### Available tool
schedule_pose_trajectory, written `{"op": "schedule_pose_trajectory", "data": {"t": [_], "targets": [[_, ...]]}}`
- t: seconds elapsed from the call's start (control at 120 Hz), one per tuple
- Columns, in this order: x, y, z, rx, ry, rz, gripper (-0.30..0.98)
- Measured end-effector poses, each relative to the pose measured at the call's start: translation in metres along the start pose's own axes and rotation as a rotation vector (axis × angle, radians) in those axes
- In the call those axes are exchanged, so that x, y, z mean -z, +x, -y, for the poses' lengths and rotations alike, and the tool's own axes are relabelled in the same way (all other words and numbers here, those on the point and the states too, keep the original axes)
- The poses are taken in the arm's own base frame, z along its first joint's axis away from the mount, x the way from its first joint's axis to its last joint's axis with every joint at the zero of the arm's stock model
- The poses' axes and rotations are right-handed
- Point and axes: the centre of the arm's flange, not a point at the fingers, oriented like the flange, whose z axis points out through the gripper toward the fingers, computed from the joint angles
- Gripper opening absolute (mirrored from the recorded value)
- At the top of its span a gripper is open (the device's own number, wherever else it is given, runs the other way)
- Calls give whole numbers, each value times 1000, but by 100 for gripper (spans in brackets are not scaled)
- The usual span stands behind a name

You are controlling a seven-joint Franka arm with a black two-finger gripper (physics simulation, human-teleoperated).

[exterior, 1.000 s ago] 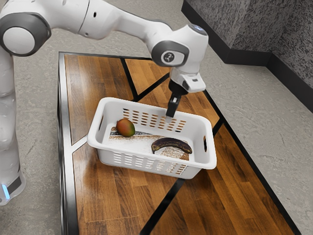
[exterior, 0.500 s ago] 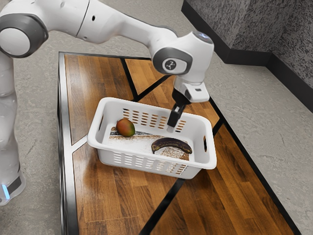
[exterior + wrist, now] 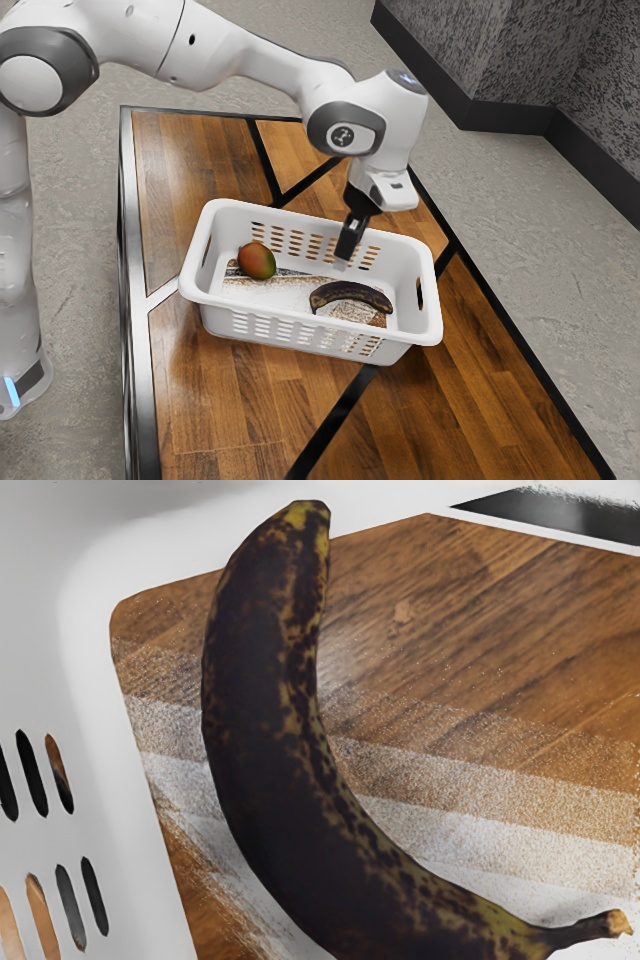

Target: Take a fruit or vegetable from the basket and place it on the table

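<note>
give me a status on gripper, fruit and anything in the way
Gripper empty, over basket near banana. Banana in basket, not picked up. Nothing seen covering banana; mango clear of it.

The wood-topped table (image 3: 220,420) bears an upright white plastic basket (image 3: 310,319); from it, a black strip (image 3: 333,422) runs toward the exterior view's seven o'clock.

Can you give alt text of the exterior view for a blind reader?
A white robot arm holds its black tool over a browned banana in a white basket on a wooden table; a red-green mango shares the basket.
</note>
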Motion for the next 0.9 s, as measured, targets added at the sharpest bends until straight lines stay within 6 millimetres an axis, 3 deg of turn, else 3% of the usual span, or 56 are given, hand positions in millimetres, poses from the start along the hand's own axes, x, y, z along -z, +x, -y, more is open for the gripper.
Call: {"op": "schedule_pose_trajectory", "data": {"t": [0.508,0.9], "targets": [[-24,21,-52,-101,2,0,68],[-17,22,-58,-111,14,-19,68]]}}
